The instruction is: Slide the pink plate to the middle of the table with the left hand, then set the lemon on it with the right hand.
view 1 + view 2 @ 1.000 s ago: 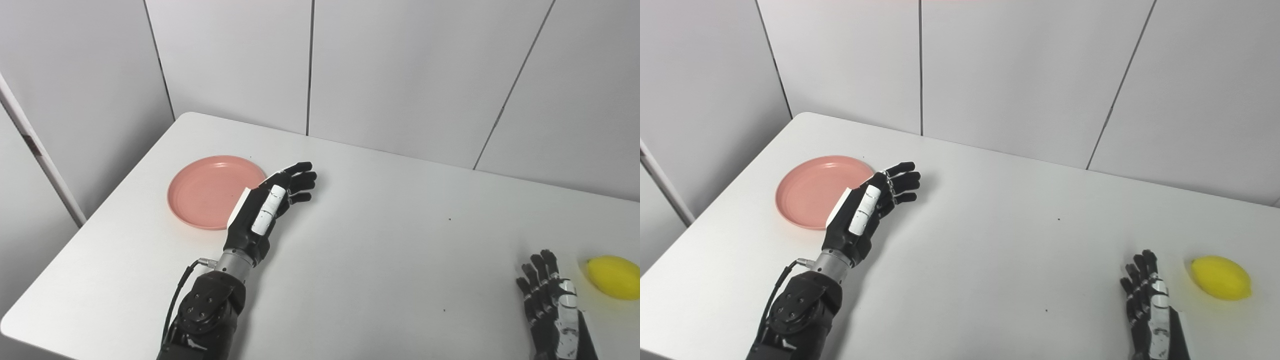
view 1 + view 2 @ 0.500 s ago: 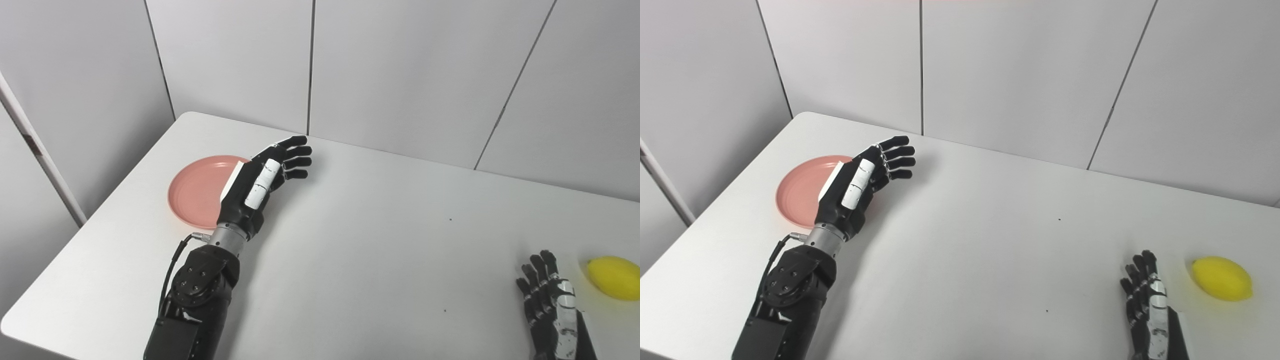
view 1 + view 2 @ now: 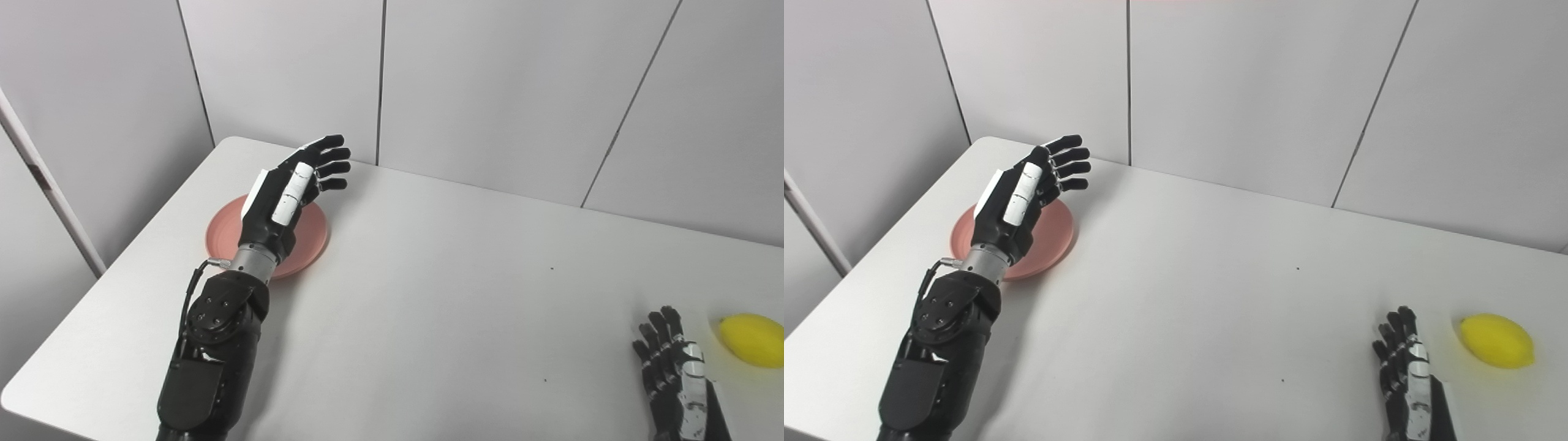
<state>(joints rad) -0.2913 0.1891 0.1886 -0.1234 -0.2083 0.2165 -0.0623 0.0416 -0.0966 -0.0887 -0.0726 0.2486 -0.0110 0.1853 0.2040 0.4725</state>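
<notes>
Plate (image 3: 306, 236) not yet in the middle: it lies flat at about ten o'clock on the table (image 3: 441, 294), toward the far left corner, and much of it is covered in both views by the left arm that reaches across it.

Nearest, at five o'clock by the near edge, the right hand (image 3: 674, 361) lies low on the table with its fingers (image 3: 658, 334) stretched out, a little apart and pointing toward twelve; it holds nothing. Its wrist leaves the picture at the bottom. The lemon (image 3: 752, 340) lies just beside it at its three o'clock, apart from the fingers, with a gap of bare table between them. The left eye view crops the lemon at the right border; the right eye view shows it whole, long axis lying roughly from ten to four.

At seven o'clock the left forearm (image 3: 211, 343) rises from the near left edge and runs toward one o'clock.

Farther in, the left hand (image 3: 285, 196) is raised over the plate, palm turned to the right, fingers (image 3: 331, 165) straight, spread and empty. The fingertips reach past the plate's far rim toward the wall. Whether the hand touches the plate cannot be told.

Beyond the table stand pale wall panels (image 3: 490, 79).
</notes>
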